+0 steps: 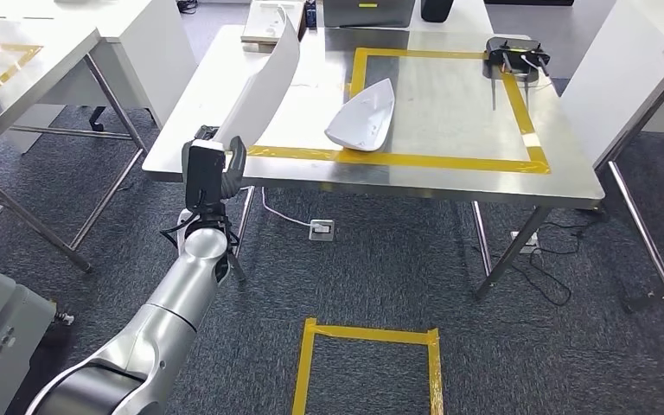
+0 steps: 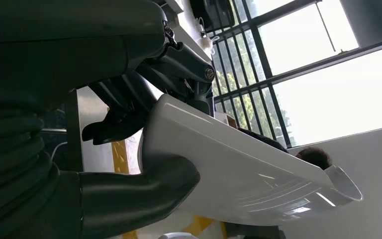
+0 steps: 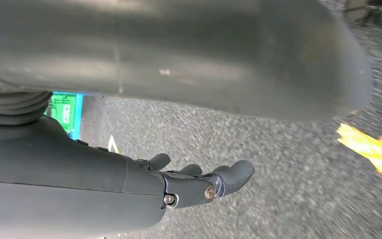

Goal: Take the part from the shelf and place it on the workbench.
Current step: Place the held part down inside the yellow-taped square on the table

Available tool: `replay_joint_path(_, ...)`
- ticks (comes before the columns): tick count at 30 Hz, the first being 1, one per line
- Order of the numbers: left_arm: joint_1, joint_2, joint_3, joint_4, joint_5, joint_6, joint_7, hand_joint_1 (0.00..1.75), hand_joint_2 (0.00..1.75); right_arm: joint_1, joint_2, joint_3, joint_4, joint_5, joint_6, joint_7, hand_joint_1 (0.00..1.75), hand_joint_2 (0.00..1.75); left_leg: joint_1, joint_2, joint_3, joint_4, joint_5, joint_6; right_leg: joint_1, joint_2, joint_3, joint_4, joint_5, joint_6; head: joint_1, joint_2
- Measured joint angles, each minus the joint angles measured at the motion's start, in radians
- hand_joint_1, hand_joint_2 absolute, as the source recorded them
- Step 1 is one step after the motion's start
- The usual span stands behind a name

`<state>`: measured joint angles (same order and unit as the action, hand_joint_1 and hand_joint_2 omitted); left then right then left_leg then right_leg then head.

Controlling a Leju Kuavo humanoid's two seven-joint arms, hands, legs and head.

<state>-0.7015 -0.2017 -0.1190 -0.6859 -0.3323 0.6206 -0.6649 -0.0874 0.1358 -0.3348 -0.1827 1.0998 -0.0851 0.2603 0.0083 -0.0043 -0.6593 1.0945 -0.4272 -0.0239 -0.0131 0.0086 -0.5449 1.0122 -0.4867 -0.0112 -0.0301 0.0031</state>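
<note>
Gripping the lower end of a long white part (image 1: 270,86), the left hand (image 1: 210,170) holds it tilted up over the left edge of the workbench (image 1: 450,177). In the wrist view the thumb (image 2: 144,191) and dark fingers (image 2: 124,107) clamp the part from opposite sides. A second white part (image 1: 363,117) lies across the yellow tape (image 1: 415,160). The right hand (image 3: 199,184) hangs above the carpet (image 3: 288,174), holding nothing, fingers loosely extended.

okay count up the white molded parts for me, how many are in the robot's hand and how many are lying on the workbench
Held in the left hand: 1, the long white part.
Lying on the workbench across the left side of the yellow tape square: 1, the white part.
Total: 2 white parts.
</note>
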Motion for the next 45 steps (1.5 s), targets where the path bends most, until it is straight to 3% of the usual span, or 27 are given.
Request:
replay_joint_path(2,-0.004,0.001,0.003,0.01,0.007,-0.013,0.004,1.75,1.75,-0.003,0.0,0.0,0.0,0.0,0.0,0.0,0.0,0.0,-0.003,-0.001,0.025,-0.059,0.01,0.009,0.003,0.001,0.003,0.002,-0.011,0.011,0.002,0.0)
replay_joint_path(6,-0.009,0.003,0.007,0.024,0.019,-0.027,0.004,1.75,1.75,-0.004,0.0,-0.001,-0.001,0.0,-0.001,0.0,0.0,0.0,-0.001,-0.003,0.036,-0.067,-0.005,0.037,0.001,-0.002,-0.007,0.028,-0.034,0.034,0.006,0.0)
replay_joint_path(7,-0.013,0.002,0.009,0.028,0.022,-0.029,0.003,1.75,1.75,-0.005,0.0,-0.001,-0.001,0.0,-0.002,-0.001,0.0,0.0,0.001,-0.003,0.042,-0.07,-0.008,0.043,0.0,-0.003,-0.029,0.072,-0.053,0.038,0.008,0.0)
replay_joint_path(9,-0.016,0.002,0.011,0.038,0.028,-0.033,0.0,1.75,1.75,-0.005,0.0,-0.002,-0.001,0.0,-0.003,-0.002,0.0,0.0,0.0,-0.002,0.051,-0.07,-0.018,0.05,-0.001,-0.004,-0.113,0.212,-0.099,0.043,0.01,0.0)
replay_joint_path(10,-0.016,0.002,0.012,0.043,0.03,-0.033,-0.001,1.75,1.75,-0.004,0.0,-0.003,-0.001,0.0,-0.003,-0.003,0.0,0.0,-0.001,-0.003,0.056,-0.07,-0.024,0.051,-0.001,-0.004,-0.156,0.272,-0.109,0.044,0.01,0.0)
replay_joint_path(11,-0.015,0.003,0.013,0.049,0.031,-0.034,-0.002,1.75,1.75,-0.002,0.0,-0.004,-0.001,0.0,-0.003,-0.003,0.0,0.0,-0.002,-0.003,0.063,-0.069,-0.031,0.052,-0.001,-0.004,-0.184,0.299,-0.099,0.044,0.01,0.0)
replay_joint_path(12,-0.015,0.003,0.015,0.053,0.032,-0.034,-0.003,1.75,1.75,-0.001,0.0,-0.005,-0.001,0.0,-0.003,-0.003,0.0,0.0,-0.002,-0.004,0.072,-0.068,-0.039,0.051,-0.001,-0.004,-0.192,0.285,-0.068,0.042,0.01,0.0)
replay_joint_path(14,-0.016,0.002,0.017,0.06,0.033,-0.037,-0.003,1.75,1.75,0.0,0.0,-0.006,-0.001,0.001,-0.003,-0.003,0.0,0.0,-0.002,-0.005,0.093,-0.066,-0.056,0.046,0.0,-0.005,-0.156,0.156,0.03,0.034,0.011,0.0)
replay_joint_path(15,-0.018,0.002,0.018,0.062,0.035,-0.04,-0.004,1.75,1.75,0.0,0.0,-0.006,-0.001,0.002,-0.002,-0.003,0.0,0.0,-0.004,-0.006,0.102,-0.066,-0.064,0.042,0.003,-0.006,-0.129,0.09,0.063,0.029,0.01,0.0)
replay_joint_path(16,-0.021,0.002,0.018,0.065,0.037,-0.042,-0.004,1.75,1.75,-0.002,0.0,-0.006,-0.001,0.003,-0.002,-0.003,0.0,0.0,-0.005,-0.006,0.107,-0.065,-0.07,0.036,0.005,-0.006,-0.108,0.042,0.079,0.023,0.011,0.0)
replay_joint_path(18,-0.025,0.003,0.02,0.071,0.041,-0.046,-0.004,1.75,1.75,-0.005,0.0,-0.006,-0.001,0.006,-0.001,-0.002,0.0,0.0,-0.007,-0.007,0.11,-0.069,-0.077,0.025,0.011,-0.006,-0.091,0.013,0.069,0.014,0.01,0.0)
replay_joint_path(21,-0.029,0.004,0.021,0.076,0.043,-0.053,-0.004,1.75,1.75,-0.006,0.0,-0.006,-0.001,0.01,0.0,-0.002,0.0,0.0,-0.007,-0.005,0.106,-0.055,-0.091,0.008,0.004,-0.005,-0.076,-0.002,0.061,0.0,0.007,0.0)
replay_joint_path(23,-0.032,0.007,0.023,0.079,0.044,-0.055,-0.004,1.75,1.75,-0.007,0.0,-0.006,-0.001,0.011,0.0,-0.003,0.0,0.0,-0.004,-0.003,0.053,0.042,-0.127,-0.002,0.0,-0.006,-0.06,-0.01,0.053,-0.011,0.004,0.0)
replay_joint_path(25,-0.03,0.009,0.026,0.086,0.044,-0.058,-0.003,1.75,1.75,-0.009,0.0,-0.006,-0.001,0.011,0.0,-0.003,0.0,0.0,-0.002,-0.002,-0.034,0.179,-0.164,-0.009,0.0,-0.006,-0.047,-0.009,0.041,-0.016,0.003,0.0)
replay_joint_path(26,-0.028,0.009,0.026,0.09,0.044,-0.061,-0.002,1.75,1.75,-0.009,0.0,-0.006,-0.001,0.011,0.0,-0.003,0.0,0.0,-0.001,-0.002,-0.067,0.219,-0.161,-0.011,-0.001,-0.005,-0.039,-0.009,0.034,-0.016,0.002,0.0)
replay_joint_path(27,-0.027,0.01,0.027,0.093,0.044,-0.063,0.0,1.75,1.75,-0.008,0.0,-0.006,-0.001,0.01,0.0,-0.003,0.0,0.0,0.0,-0.001,-0.081,0.221,-0.138,-0.012,-0.001,-0.004,-0.029,-0.008,0.026,-0.014,0.002,0.0)
replay_joint_path(29,-0.027,0.011,0.027,0.098,0.043,-0.067,0.004,1.75,1.75,-0.007,0.0,-0.006,-0.001,0.01,0.001,-0.003,0.0,0.0,0.001,0.0,-0.054,0.113,-0.044,-0.01,-0.001,-0.002,-0.006,-0.006,0.008,-0.009,0.002,0.0)
replay_joint_path(31,-0.03,0.01,0.027,0.102,0.041,-0.07,0.008,1.75,1.75,-0.009,0.0,-0.006,-0.001,0.009,0.002,-0.003,0.0,0.0,0.0,0.0,-0.002,-0.015,0.017,-0.003,0.002,-0.001,0.009,-0.001,-0.011,0.001,0.002,0.0)
replay_joint_path(32,-0.032,0.009,0.027,0.103,0.04,-0.071,0.01,1.75,1.75,-0.011,0.0,-0.006,-0.001,0.009,0.002,-0.003,0.0,0.0,-0.002,0.0,0.013,-0.049,0.024,0.003,0.003,0.0,0.012,0.0,-0.017,0.007,0.003,0.0)
replay_joint_path(35,-0.034,0.006,0.027,0.107,0.037,-0.072,0.015,1.75,1.75,-0.015,0.0,-0.007,-0.001,0.009,0.003,-0.003,0.0,0.0,-0.004,-0.002,0.022,-0.062,0.007,0.026,0.003,-0.001,0.015,-0.001,-0.027,0.024,0.006,0.0)
replay_joint_path(37,-0.037,0.006,0.027,0.108,0.036,-0.072,0.015,1.75,1.75,-0.017,0.0,-0.007,-0.001,0.009,0.003,-0.003,0.0,0.0,0.0,-0.002,0.031,-0.067,0.0,0.041,0.002,-0.003,-0.003,0.041,-0.049,0.034,0.009,0.0)
replay_joint_path(38,-0.038,0.005,0.027,0.108,0.035,-0.072,0.015,1.75,1.75,-0.017,0.0,-0.007,-0.002,0.009,0.003,-0.003,0.0,0.0,0.001,-0.002,0.037,-0.069,-0.004,0.047,0.001,-0.004,-0.033,0.094,-0.07,0.038,0.011,0.0)
replay_joint_path(40,-0.039,0.004,0.027,0.112,0.035,-0.072,0.015,1.75,1.75,-0.017,0.0,-0.007,-0.002,0.01,0.003,-0.003,0.0,0.0,-0.001,-0.002,0.044,-0.068,-0.014,0.054,0.001,-0.005,-0.123,0.237,-0.113,0.042,0.012,0.0)
replay_joint_path(41,-0.038,0.004,0.027,0.114,0.035,-0.072,0.016,1.75,1.75,-0.016,0.0,-0.007,-0.002,0.01,0.003,-0.002,0.0,0.0,-0.002,-0.002,0.049,-0.068,-0.02,0.055,0.001,-0.005,-0.163,0.287,-0.116,0.042,0.012,0.0)
replay_joint_path(42,-0.037,0.004,0.027,0.116,0.035,-0.072,0.016,1.75,1.75,-0.014,0.0,-0.007,-0.002,0.01,0.003,-0.001,0.0,0.0,-0.002,-0.003,0.056,-0.067,-0.026,0.055,0.001,-0.005,-0.186,0.301,-0.099,0.041,0.012,0.0)
replay_joint_path(43,-0.037,0.004,0.027,0.117,0.035,-0.072,0.018,1.75,1.75,-0.013,0.0,-0.007,-0.002,0.01,0.003,-0.001,0.0,0.0,-0.003,-0.004,0.065,-0.066,-0.033,0.054,0.002,-0.005,-0.187,0.273,-0.061,0.039,0.012,0.0)
replay_joint_path(45,-0.037,0.002,0.027,0.118,0.034,-0.072,0.021,1.75,1.75,-0.012,0.0,-0.007,-0.002,0.012,0.003,0.0,0.0,0.0,-0.003,-0.005,0.084,-0.066,-0.049,0.05,0.004,-0.005,-0.141,0.135,0.034,0.029,0.012,0.0)
